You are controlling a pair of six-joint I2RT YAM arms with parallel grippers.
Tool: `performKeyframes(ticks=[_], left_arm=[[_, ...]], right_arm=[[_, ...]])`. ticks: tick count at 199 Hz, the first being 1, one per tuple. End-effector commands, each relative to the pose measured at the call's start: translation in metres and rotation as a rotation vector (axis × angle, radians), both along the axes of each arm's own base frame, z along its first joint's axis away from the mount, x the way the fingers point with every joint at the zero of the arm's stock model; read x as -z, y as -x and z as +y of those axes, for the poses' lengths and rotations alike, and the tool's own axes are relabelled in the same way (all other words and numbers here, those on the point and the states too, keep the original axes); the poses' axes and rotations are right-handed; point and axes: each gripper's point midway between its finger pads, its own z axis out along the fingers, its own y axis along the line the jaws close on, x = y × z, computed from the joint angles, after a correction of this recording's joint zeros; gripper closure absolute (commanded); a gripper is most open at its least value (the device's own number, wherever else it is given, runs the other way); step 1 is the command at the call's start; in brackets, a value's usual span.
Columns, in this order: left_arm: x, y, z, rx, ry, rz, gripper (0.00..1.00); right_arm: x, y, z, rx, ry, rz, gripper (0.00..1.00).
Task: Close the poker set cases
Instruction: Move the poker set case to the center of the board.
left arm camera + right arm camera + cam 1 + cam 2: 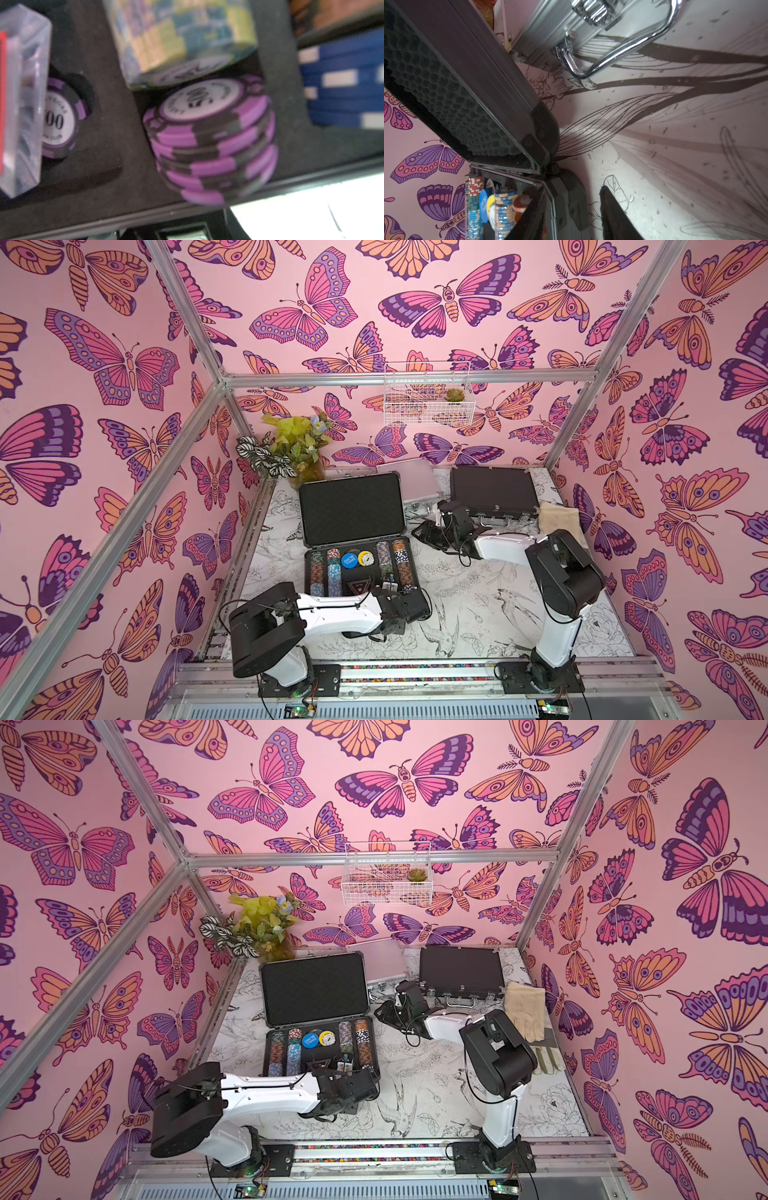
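Everything hinges on the large dark-grey case (351, 510), open on the left half of the counter (478, 597). Its base (108, 135) lies flat and full of chips, and its lid (446, 87) stands upright off the far edge, so the long axis and the hinge line both run side to side in front of me. My right fingers (428, 533) sit low over the counter just off the right end of that hinge, with the lid to their left and rising above them. My left fingers (392, 601) hang over the near right corner of the base, close above a stack of purple chips (212, 141). The right arm is the nearer one to the lid. I judge the lid must be tipped forward, toward me, from behind or from its top edge, and my left fingers would be in its way where they are. The small silver case (409, 483) and the wide black case (492, 489) lie flat at the back and look shut, though I cannot vouch for their latches. My right wrist view shows what the top views cannot: my right fingers (610, 209) partly spread and empty, the hinge corner beyond the gap, and the silver case's chrome handle (623, 54). The left wrist view is only blurred chips with no fingers in it, so I cannot tell how wide the left ones stand. Only a top view shows the cream glove (524, 1006) whole.
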Motion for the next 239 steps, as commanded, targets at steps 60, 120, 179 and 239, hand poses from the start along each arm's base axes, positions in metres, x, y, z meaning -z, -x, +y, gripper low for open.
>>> performKeyframes(ticks=[60,120,179,239], left_arm=[[-0.004,-0.004,-0.076,0.318,0.004,0.018,0.71],[-0.012,-0.022,-0.145,0.37,0.077,0.0,0.7],[-0.019,-0.033,-0.195,0.376,0.14,0.015,0.5],[-0.043,-0.033,-0.208,0.381,0.232,0.017,0.39]], right_arm=[[-0.039,-0.015,-0.107,0.225,0.042,-0.062,0.55],[-0.061,-0.011,-0.153,0.286,0.054,-0.094,0.54],[-0.06,-0.004,-0.165,0.3,0.062,-0.094,0.54],[-0.063,0.001,-0.183,0.322,0.077,-0.096,0.54]])
